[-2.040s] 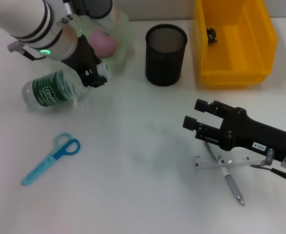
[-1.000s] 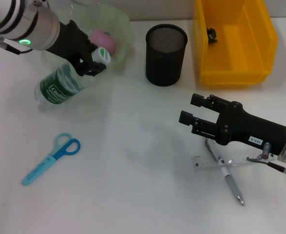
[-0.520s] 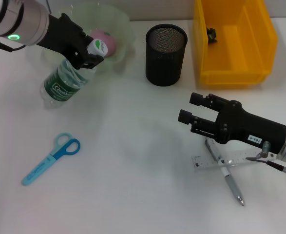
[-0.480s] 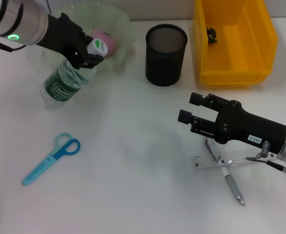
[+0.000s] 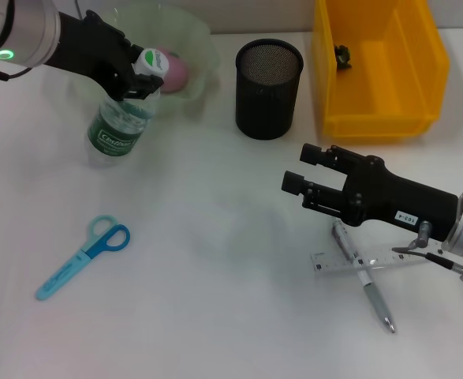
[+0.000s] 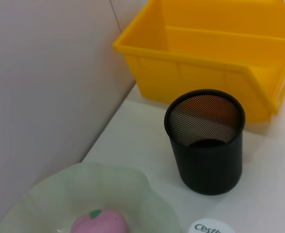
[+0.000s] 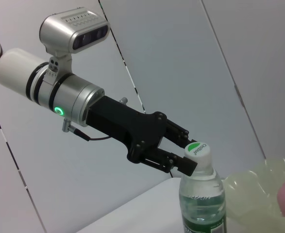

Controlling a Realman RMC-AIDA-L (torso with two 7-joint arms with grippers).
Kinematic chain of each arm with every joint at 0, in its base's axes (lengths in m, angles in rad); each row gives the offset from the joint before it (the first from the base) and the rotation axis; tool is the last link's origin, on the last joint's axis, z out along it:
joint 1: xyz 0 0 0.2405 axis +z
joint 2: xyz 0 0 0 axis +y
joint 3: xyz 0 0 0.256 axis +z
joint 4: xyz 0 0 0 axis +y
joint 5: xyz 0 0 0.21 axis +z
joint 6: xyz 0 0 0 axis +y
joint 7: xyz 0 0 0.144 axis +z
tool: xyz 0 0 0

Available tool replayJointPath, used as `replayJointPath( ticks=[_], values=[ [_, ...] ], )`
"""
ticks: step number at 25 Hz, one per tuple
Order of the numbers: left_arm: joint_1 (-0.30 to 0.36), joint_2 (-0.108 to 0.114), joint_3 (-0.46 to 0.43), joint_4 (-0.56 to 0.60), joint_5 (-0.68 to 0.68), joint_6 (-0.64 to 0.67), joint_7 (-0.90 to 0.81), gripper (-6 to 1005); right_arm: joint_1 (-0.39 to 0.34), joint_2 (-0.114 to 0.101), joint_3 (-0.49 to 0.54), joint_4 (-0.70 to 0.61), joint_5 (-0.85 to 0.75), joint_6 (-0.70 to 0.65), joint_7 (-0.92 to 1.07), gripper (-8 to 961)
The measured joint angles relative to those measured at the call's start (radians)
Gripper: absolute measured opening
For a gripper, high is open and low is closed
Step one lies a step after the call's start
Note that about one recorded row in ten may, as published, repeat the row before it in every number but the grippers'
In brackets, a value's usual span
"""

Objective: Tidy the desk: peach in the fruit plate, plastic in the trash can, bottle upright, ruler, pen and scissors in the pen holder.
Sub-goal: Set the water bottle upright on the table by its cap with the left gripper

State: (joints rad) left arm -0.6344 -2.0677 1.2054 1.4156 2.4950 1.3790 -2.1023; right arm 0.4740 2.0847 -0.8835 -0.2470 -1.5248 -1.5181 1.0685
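Note:
My left gripper (image 5: 139, 76) is shut on the neck of the clear, green-labelled bottle (image 5: 117, 126), which stands almost upright by the fruit plate (image 5: 193, 31). The right wrist view shows that same left gripper (image 7: 182, 160) shut under the bottle's (image 7: 201, 201) white cap. A pink peach (image 5: 176, 71) lies in the plate. Blue scissors (image 5: 81, 257) lie flat at the front left. The ruler (image 5: 389, 258) and pen (image 5: 367, 280) lie crossed under my right arm. My right gripper (image 5: 300, 167) hovers open just beyond them. The black mesh pen holder (image 5: 269, 88) stands empty.
The yellow bin (image 5: 377, 95) stands at the back right, with a small dark piece (image 5: 341, 54) inside. In the left wrist view, the pen holder (image 6: 205, 141) stands before the bin (image 6: 215, 53), with the plate (image 6: 84, 194) and peach (image 6: 99, 224) nearer.
The left gripper has swung the bottle from lying on its side to nearly upright, shifting it toward the plate. The right gripper has crept slightly left and farther away.

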Motion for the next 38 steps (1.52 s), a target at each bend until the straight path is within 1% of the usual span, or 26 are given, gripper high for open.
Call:
replayJointPath(
  ticks=[8, 17, 20, 25, 38],
  values=[
    [0.021, 0.000, -0.038, -0.004, -0.037, -0.013, 0.015, 425, 0.006, 0.000, 0.000, 0.000, 0.000, 0.004, 0.002, 720],
    [0.040, -0.001, -0.047, -0.008, -0.041, -0.024, 0.024, 424, 0.012, 0.000, 0.000, 0.000, 0.000, 0.010, 0.004, 720],
    [0.059, 0.001, -0.071, -0.009, -0.089, -0.024, 0.035, 423, 0.013, 0.000, 0.000, 0.000, 0.000, 0.010, 0.012, 720],
    [0.074, 0.001, -0.094, -0.011, -0.111, -0.027, 0.047, 421, 0.016, 0.000, 0.000, -0.001, 0.000, 0.010, 0.015, 720],
    [0.118, -0.001, -0.102, -0.015, -0.151, -0.058, 0.061, 417, 0.019, 0.000, 0.000, -0.005, 0.000, 0.005, 0.025, 721]
  ],
)
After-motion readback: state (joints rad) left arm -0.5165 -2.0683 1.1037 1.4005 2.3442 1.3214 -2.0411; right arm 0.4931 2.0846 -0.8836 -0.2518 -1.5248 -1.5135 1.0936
